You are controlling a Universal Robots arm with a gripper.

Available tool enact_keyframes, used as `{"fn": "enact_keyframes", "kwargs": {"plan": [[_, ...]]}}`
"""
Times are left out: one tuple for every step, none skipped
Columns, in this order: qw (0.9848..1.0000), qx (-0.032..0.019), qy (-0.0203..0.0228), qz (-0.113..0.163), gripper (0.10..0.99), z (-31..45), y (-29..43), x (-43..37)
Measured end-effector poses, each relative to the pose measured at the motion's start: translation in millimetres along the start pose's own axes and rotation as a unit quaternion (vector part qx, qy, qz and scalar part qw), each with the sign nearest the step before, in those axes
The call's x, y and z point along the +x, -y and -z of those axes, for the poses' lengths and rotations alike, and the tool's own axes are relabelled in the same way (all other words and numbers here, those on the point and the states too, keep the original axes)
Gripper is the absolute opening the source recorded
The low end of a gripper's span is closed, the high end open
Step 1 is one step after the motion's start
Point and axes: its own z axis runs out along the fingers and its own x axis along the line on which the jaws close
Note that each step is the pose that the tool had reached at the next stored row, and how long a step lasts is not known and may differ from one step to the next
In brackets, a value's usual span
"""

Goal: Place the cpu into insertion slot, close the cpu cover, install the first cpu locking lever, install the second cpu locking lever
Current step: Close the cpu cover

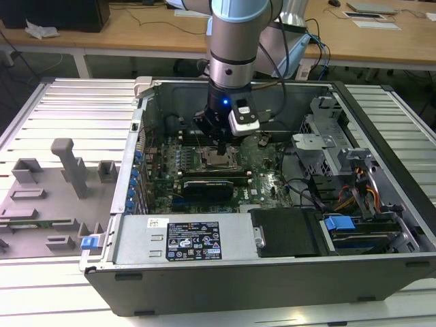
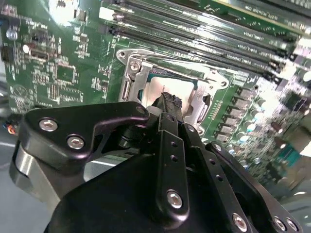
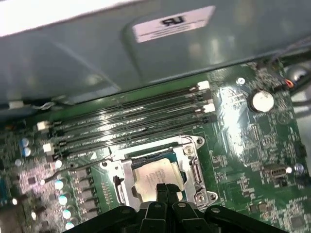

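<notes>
Sitting on a ribbed table (image 1: 68,109), the open case (image 1: 238,283) surrounds the hand (image 1: 221,150), pinched closed above the cpu (image 3: 151,174).

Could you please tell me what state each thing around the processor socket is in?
cpu: sitting in the insertion slot, metal top up.
cpu cover: lowered around the cpu; latching unclear.
gripper: shut, tips at the cpu's top.
computer case: side open.

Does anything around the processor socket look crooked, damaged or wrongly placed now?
Perhaps the cpu: a dark strip of the insertion slot shows along one edge, so it may sit off-centre. The gripper is at its edge. No damage visible.
</notes>
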Motion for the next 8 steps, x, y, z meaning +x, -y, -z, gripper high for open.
{"fn": "enact_keyframes", "kwargs": {"plan": [[0.9999, 0.0001, 0.0000, 0.011, 0.106, -0.1, 0.0, 0.0], [0.9998, 0.0002, -0.0001, 0.020, 0.106, -0.1, 0.0, 0.0], [0.9995, 0.0003, -0.0001, 0.031, 0.106, -0.2, 0.0, 0.0], [0.9992, 0.0004, 0.0000, 0.040, 0.106, -0.4, 0.0, 0.0], [0.9988, 0.0004, 0.0010, 0.050, 0.106, -0.5, 0.0, 0.1], [0.9984, -0.0001, 0.0040, 0.056, 0.106, -0.7, 0.0, 0.0], [0.9979, -0.0010, 0.0118, 0.064, 0.106, -1.1, 0.0, 0.0], [0.9973, -0.0012, 0.0138, 0.071, 0.106, -1.3, 0.0, 0.0]]}}
